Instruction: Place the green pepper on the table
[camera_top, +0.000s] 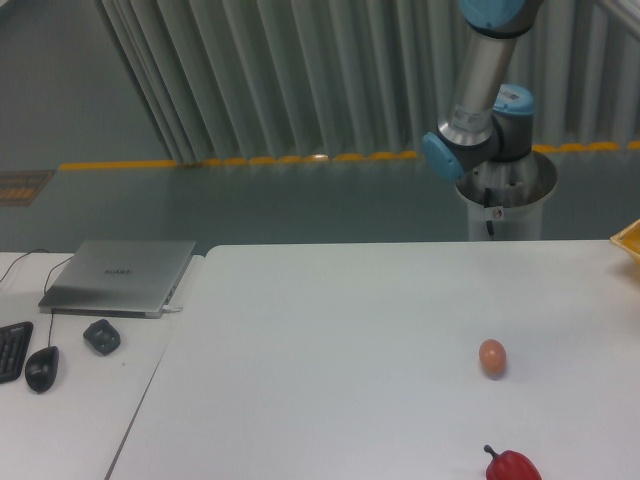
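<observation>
Behind everything runs a pleated grey curtain (260, 80). White table (330, 340) fills the front, arm (478, 90) rising past the top edge, so no gripper visible. Closed laptop (120, 275) sits left, then red pepper (512, 466), egg (492, 357). Green pepper's out of view.

Table (330, 330): big flat white matte top (rt edge cropped); green pepper apparently out of view.

We see a matt white table (330, 340), a smooth brown egg (491, 357), a glossy red pepper (512, 466), a brushed-metal laptop (120, 276), the arm's (478, 85) grey metal tube with blue plastic caps.
</observation>
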